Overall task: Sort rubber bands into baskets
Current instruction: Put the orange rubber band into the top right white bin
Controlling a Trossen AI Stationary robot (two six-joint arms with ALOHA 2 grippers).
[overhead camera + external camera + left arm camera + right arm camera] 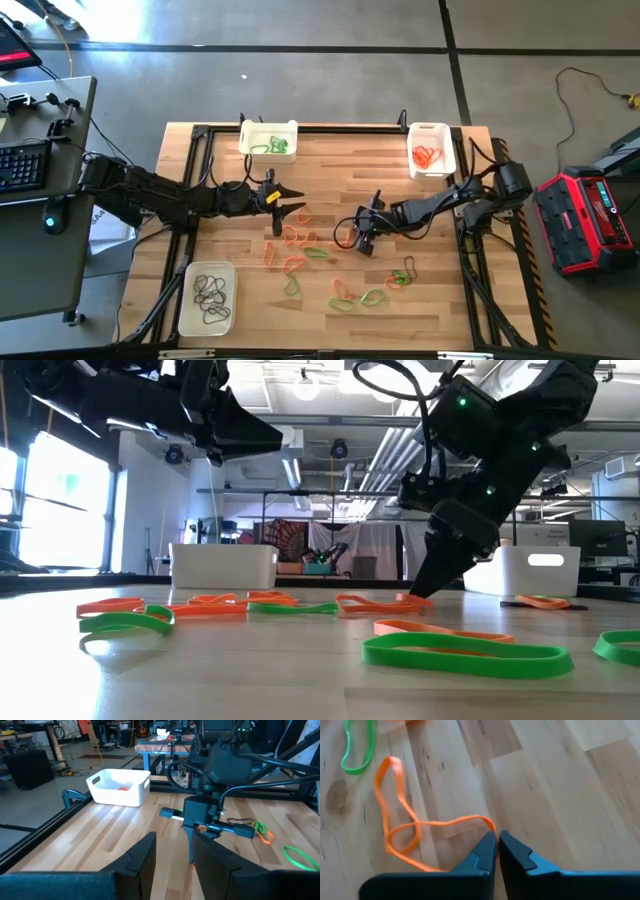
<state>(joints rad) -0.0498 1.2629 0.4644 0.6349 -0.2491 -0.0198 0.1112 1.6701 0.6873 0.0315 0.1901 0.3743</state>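
Right pincer (496, 840): tips nearly shut, pinching an orange band (402, 827) against the tabletop (560, 790) — to lift it.
Left pincer (292, 199): open, empty — waiting nearby.

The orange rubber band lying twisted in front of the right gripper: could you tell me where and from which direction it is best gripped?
Probably from straight above. The orange rubber band lies flat on the table, twisted into a figure-eight; its nearest strand sits at the tips of the right gripper, so pinching across that single strand looks best.
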